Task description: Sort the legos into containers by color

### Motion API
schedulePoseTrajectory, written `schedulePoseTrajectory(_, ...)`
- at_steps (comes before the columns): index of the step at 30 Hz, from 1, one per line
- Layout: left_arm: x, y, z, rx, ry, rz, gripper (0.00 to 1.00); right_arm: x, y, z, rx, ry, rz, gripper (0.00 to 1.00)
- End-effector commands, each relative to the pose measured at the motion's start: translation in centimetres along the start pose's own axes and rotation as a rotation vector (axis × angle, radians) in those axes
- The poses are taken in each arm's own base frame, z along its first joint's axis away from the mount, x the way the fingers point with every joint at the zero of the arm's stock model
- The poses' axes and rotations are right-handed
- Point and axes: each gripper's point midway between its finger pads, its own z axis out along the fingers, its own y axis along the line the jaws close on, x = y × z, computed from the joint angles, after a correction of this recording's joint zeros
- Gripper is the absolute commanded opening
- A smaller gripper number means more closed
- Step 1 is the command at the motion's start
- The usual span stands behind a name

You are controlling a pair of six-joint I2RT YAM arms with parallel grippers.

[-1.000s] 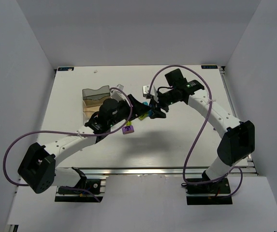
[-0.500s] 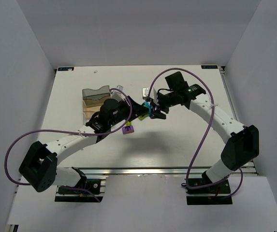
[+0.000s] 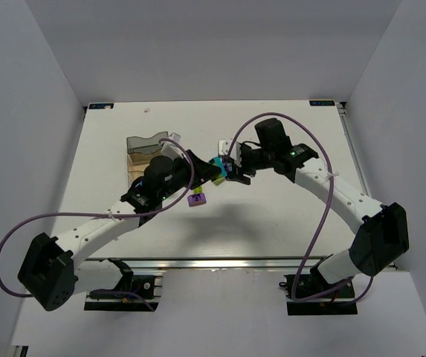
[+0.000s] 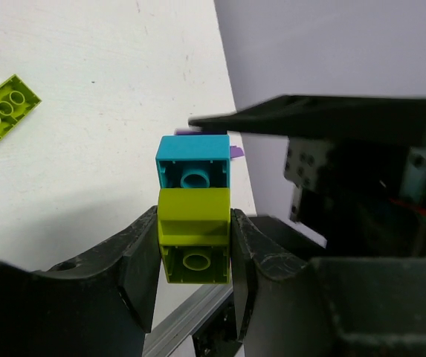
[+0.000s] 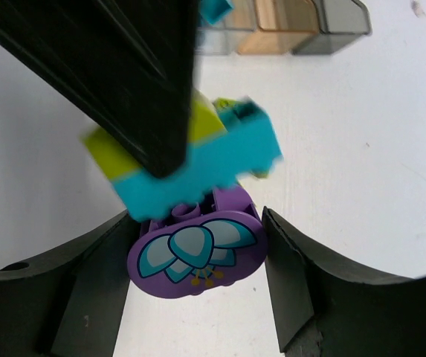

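My left gripper (image 4: 195, 223) is shut on a lime-green brick (image 4: 195, 234) that has a teal brick (image 4: 193, 167) stuck on top. A purple oval piece with a flower print (image 5: 196, 249) is joined to the teal brick (image 5: 198, 171), and my right gripper (image 5: 196, 216) is shut on it. In the top view the two grippers meet tip to tip above the table, left (image 3: 214, 169) and right (image 3: 231, 169). The containers (image 3: 144, 152) stand left of them. They also show in the right wrist view (image 5: 287, 22), with a teal brick (image 5: 214, 9) in the clear one.
A purple brick (image 3: 196, 198) lies on the table below the left gripper. A flat lime-green brick (image 4: 3, 109) lies on the table to the left in the left wrist view. The left gripper's black finger (image 5: 108, 67) fills the upper left of the right wrist view.
The left gripper has shifted a little left, the two staying tip to tip with the brick stack between them. The right gripper has hardly shifted.
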Motion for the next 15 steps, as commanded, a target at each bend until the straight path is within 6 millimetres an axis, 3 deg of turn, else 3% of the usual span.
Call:
schedulePoseTrajectory(1, -1.3, -0.6, -2.0, 0.018, -0.053, 0.015, 0.08, -0.3, -2.8, -1.1, 0.127, 0.006, -0.029, 0.0)
schedulePoseTrajectory(10, -2.6, 0.0, -4.4, -0.015, -0.107, 0.037, 0.08, -0.6, -3.3, -0.9, 0.127, -0.007, -0.027, 0.0)
schedulePoseTrajectory(12, -4.3, 0.0, -5.5, -0.057, -0.173, 0.066, 0.08, -0.5, -3.5, -0.4, 0.121, -0.012, -0.019, 0.0)
schedulePoseTrajectory(14, -4.7, 1.8, -6.9, -0.175, -0.181, 0.084, 0.08, -0.9, -3.6, 0.2, 0.113, -0.035, 0.03, 0.0)
schedulePoseTrajectory(15, -6.6, 1.6, -7.9, -0.228, -0.25, 0.101, 0.08, -1.1, -4.3, 0.9, 0.117, -0.054, 0.057, 0.0)
